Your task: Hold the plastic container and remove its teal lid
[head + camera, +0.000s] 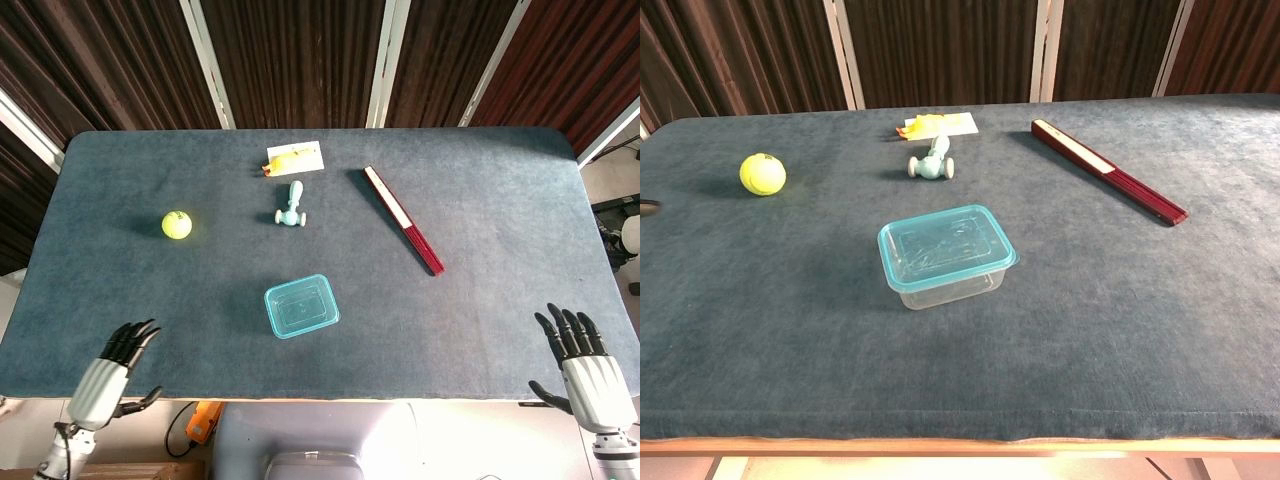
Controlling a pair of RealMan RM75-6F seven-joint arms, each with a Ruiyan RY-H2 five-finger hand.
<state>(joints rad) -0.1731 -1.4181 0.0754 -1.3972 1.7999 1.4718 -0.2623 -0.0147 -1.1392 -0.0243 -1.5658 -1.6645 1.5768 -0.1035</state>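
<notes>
While the container (301,307) sits near the middle of the table (500,330), somewhat toward the front edge, its teal lid (946,243) is on and closed, and neither hand touches it. Seen from the chest view, the clear tub shows below the lid's rim.

At the front left corner, the left hand (108,374) hangs over the table edge, fingers (130,339) spread apart and pointing up-table, holding nothing. At the front right corner, the right hand (586,367) is likewise open, fingers (566,328) fanned and empty. Both hands are well apart from the container.

Behind the container lies a small teal toy (290,207), and beyond that a white card (295,158) with something yellow-orange on it, near the far edge. A yellow ball (177,225) rests to the left, well apart from the rest. A folded red fan (403,219) lies diagonally to the right of the toy. Dark curtains hang behind the table.
</notes>
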